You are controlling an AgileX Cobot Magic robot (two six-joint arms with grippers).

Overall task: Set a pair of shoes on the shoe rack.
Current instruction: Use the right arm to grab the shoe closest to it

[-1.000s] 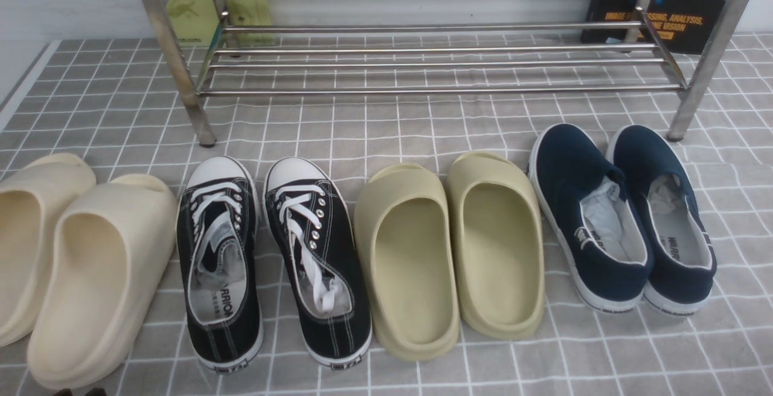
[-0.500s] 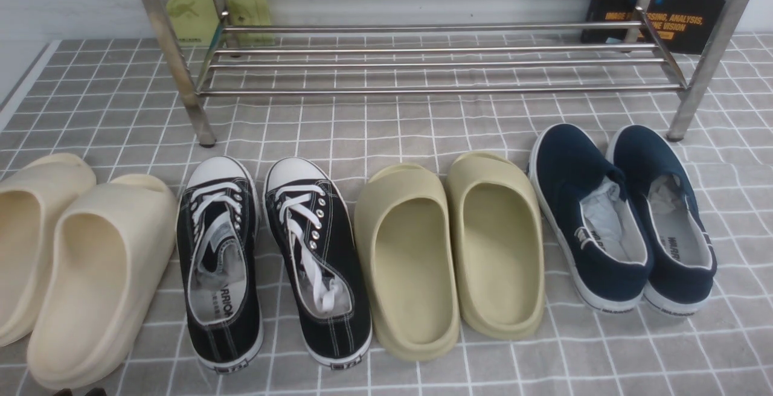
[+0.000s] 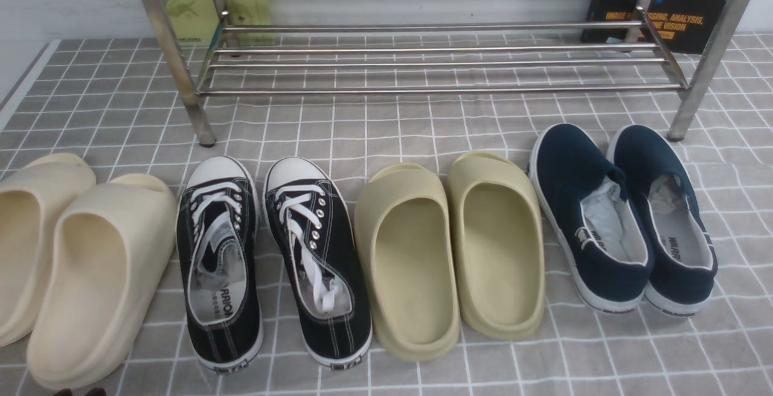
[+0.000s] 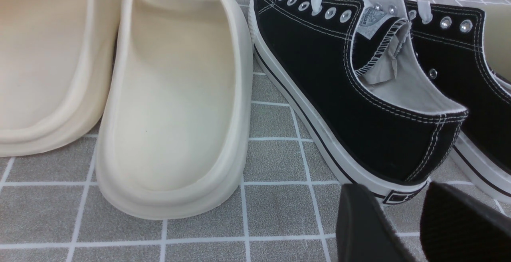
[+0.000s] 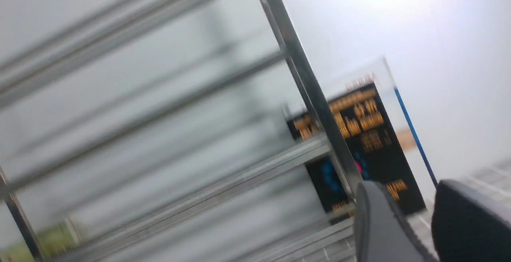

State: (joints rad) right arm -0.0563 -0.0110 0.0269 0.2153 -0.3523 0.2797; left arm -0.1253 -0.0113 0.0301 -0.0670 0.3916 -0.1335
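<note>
Observed navy shoes (image 3: 567, 169) side by side at right, just near of shoe rack (image 3: 423, 89). Found left gripper (image 4: 395, 198) parted, empty, by black sneaker (image 4: 319, 62) heel. Found right gripper (image 5: 409, 198) parted, empty.

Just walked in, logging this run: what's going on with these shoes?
A two-armed robot is meant to put the navy slip-ons on the steel shoe rack, but nothing is held yet. The pair sits on the checked cloth by the rack's right front leg. The left gripper hangs near the heel of a black sneaker, jaws open and empty; the right gripper, also open, faces the rack.
</note>
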